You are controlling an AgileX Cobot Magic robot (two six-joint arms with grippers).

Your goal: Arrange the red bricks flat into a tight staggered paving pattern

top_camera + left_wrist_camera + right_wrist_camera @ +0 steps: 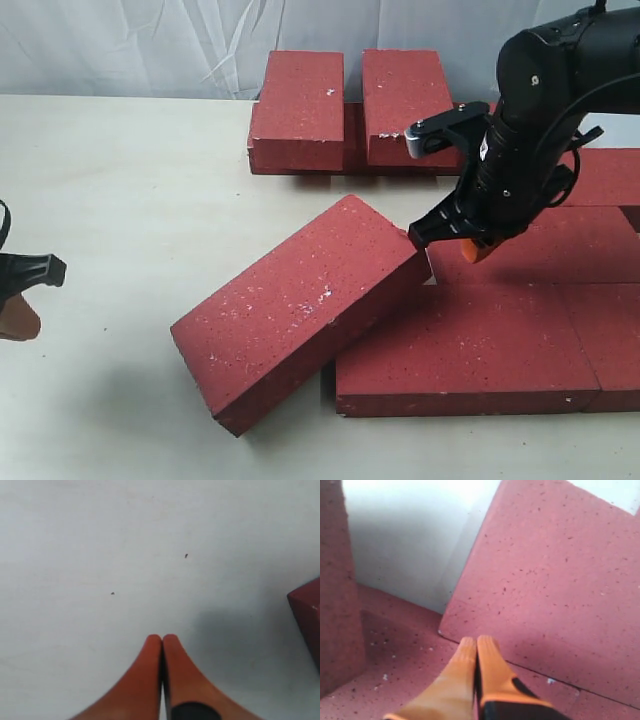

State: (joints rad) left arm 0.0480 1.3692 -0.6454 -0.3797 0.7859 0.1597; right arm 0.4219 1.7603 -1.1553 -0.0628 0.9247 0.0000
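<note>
My right tool [478, 250] has its orange fingers pressed together with nothing between them. It hangs low over the laid bricks [470, 350] on the right half of the counter [120, 180], its tip just beside the raised corner of the tilted brick [300, 310]. In the right wrist view the tip [476, 642] shows over the seam between two laid bricks. I cannot tell whether it touches either one.

The tilted brick lies on a slant near the middle of the counter. Its near left end is down on the counter and its far right end is propped up on the front laid brick. The laid bricks lie flat and edge to edge in rows that run off the right side of the exterior view.

At the back of the counter two more bricks [298, 105] lie flat side by side with a narrow gap, stacked on another brick layer beneath them.

My left tool [18, 300] is at the far left edge, well apart from all the bricks. Its fingers are together too [161, 639] and hold nothing, over bare counter [100, 555]. One dark red brick corner [307, 620] shows at the border of the left wrist view.
</note>
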